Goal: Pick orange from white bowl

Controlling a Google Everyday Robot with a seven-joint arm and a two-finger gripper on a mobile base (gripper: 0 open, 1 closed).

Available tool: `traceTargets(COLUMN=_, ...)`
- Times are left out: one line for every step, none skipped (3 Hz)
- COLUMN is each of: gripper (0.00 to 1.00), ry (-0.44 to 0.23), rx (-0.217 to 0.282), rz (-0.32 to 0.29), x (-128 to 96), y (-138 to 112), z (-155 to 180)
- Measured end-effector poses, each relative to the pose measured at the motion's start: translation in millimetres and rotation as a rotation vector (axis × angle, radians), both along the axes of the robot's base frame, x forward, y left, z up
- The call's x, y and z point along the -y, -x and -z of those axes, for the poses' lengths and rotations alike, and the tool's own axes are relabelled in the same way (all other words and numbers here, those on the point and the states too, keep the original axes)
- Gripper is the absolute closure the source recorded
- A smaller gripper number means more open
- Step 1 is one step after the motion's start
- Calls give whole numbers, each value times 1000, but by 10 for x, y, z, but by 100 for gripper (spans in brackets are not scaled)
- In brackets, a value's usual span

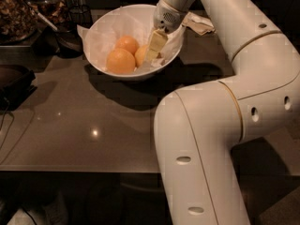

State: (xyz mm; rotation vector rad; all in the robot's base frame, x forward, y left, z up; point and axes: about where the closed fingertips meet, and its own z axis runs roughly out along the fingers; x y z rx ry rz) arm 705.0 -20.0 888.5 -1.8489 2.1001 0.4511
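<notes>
The white bowl (101, 34), lined with crinkled white paper, stands at the back of the dark table. Three oranges lie in it. The paler yellow-orange orange (140, 55) sits at the right of the group, partly hidden by my gripper (154, 46). A larger, deeper orange fruit (120, 61) lies in front at the left, and a smaller one (127, 43) lies behind it. My gripper reaches down into the bowl from the upper right and sits right against the pale orange's right side.
A crumpled napkin (199, 23) lies right of the bowl. A jar of dried stuff (14, 13) and a dark dish with a utensil (65, 37) stand at the back left. A black object (14, 81) sits at the left edge. My arm (211, 139) fills the right foreground.
</notes>
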Motion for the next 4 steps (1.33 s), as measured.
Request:
traceTargets(gripper=31, ry=-2, rx=-13, rz=-2, x=-14, y=29, z=32)
traceTargets(gripper=32, ry=-5, rx=-28, rz=-7, x=-36, y=54, z=83)
traceTargets(gripper=31, ry=-16, rx=-49, rz=-11, x=-58, y=82, z=159)
traceTargets(gripper=30, ry=-27, rx=-67, rz=-15, x=-69, y=102, z=238)
